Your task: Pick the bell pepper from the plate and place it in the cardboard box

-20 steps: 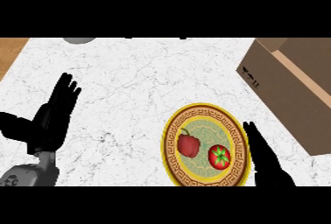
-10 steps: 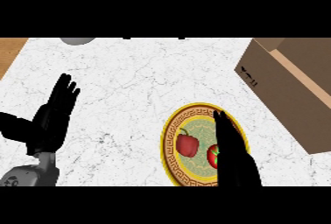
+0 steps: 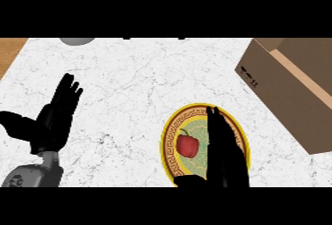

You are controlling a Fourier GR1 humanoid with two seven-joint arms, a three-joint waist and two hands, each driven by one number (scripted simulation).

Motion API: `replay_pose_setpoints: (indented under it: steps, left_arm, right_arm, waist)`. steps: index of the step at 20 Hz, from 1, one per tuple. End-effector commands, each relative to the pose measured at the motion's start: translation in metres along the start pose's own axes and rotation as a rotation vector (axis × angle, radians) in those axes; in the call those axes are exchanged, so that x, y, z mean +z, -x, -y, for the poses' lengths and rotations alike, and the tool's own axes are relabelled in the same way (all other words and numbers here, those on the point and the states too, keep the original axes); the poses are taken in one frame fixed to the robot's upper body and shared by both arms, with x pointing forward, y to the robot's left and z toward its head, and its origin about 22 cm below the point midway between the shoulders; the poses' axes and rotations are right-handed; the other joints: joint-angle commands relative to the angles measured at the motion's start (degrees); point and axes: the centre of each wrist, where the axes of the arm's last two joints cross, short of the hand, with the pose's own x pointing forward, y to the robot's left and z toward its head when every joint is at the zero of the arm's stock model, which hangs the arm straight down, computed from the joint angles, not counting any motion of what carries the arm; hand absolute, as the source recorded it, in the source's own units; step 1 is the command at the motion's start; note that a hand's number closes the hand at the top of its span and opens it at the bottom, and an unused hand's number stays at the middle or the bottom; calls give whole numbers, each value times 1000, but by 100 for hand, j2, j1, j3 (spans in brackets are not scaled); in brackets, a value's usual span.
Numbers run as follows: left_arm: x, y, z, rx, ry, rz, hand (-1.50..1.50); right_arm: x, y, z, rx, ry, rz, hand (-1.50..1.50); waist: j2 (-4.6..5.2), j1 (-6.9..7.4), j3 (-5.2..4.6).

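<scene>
**Head view: right hand flat over plate, pepper still on plate**

Head view, the only camera.

Counter: white marbled top. A wooden strip shows at the upper left corner. A grey round object is cut off by the top edge; I cannot tell what it is.

Plate: round, yellow rim with a dark patterned band and a pale green centre. It sits right of centre in the lower part of the view.

Bell pepper: red, with a thin green stem pointing up-left. It lies on the left half of the plate, inside the patterned band.

Right hand: black, coming in from the lower edge and lying over the right half of the plate. The fingers are straight and close together, with the tips reaching the plate's far rim. Nothing is grasped. The pepper is just beside the hand's left edge; I cannot tell whether they touch. What lies under the hand is hidden.

Cardboard box: brown, at the upper right and set at an angle. It is well apart from the plate. Small black print shows on its near side.

Left hand: black, at the left side of the view on a grey forearm. It is resting, with fingers up and relaxed and the thumb spread to the left. It holds nothing.
</scene>
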Motion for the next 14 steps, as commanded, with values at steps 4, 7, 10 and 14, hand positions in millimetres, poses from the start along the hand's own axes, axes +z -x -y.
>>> replay_pose_setpoints:
  steps: [4,7,10,14]
  left_arm:
    - [9,-1,-12,-1,6,4,0]
    - [11,-11,2,10,-4,12,0]
    - [5,-12,-8,5,7,22,0]
    - [12,-9,23,14,0,12,0]
  right_arm:
    - [5,-6,-7,-38,-14,-111,-150]
    - [-18,-11,-6,-30,-13,-132,-150]
    - [-24,-9,-20,12,17,-165,-150]
    - [-26,13,-33,10,29,-166,-150]
  waist:
    - [-7,6,0]
    - [-3,23,1]
    - [-1,20,0]
    - [-2,-6,4]
